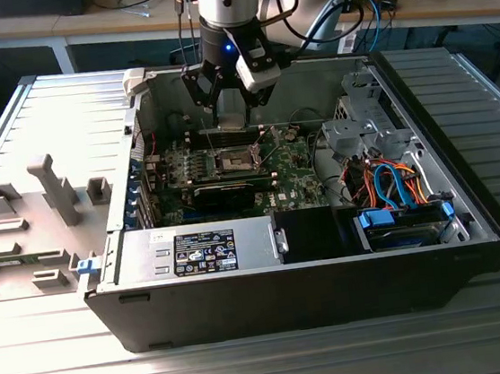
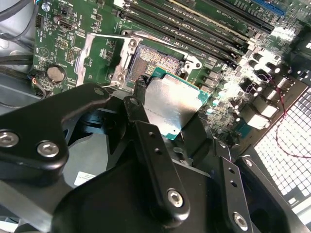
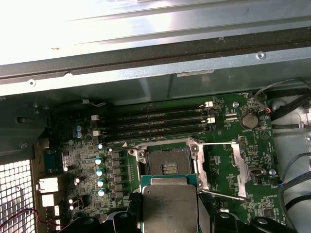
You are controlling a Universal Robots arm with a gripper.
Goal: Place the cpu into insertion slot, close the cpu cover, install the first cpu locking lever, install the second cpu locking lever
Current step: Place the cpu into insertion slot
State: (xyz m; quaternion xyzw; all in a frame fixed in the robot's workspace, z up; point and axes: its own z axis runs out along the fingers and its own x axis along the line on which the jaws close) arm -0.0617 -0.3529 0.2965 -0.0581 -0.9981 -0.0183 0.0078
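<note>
Cpu (image 2: 171,104) first: we have it pinched flat in the gripper (image 1: 230,108), whose fingers are closed on two opposite edges, with the silvery top facing up.

Agreed. It hangs above the green board (image 3: 221,165) and is not seated. In the exterior view the insertion slot (image 1: 233,160) lies at six o'clock from the gripper, with a gap between them.

Then we judge the care is all in the descent. We hold the chip level, square its edges to the slot's silver rim and come straight down. We should not slide it sideways, because the contacts look fine enough to bend.

The cpu cover (image 3: 241,167) stands open at three o'clock of the slot, so the way down looks free to us.

What can we not make out?

The chip's underside and any corner mark are hidden, so we cannot confirm its orientation. In the first wrist view the chip covers the slot's near edge, and we cannot tell how high it hangs. Farther off, the memory slots (image 3: 155,124) show clearly, and the case wall (image 3: 146,82) behind them is a dull grey-green.
</note>
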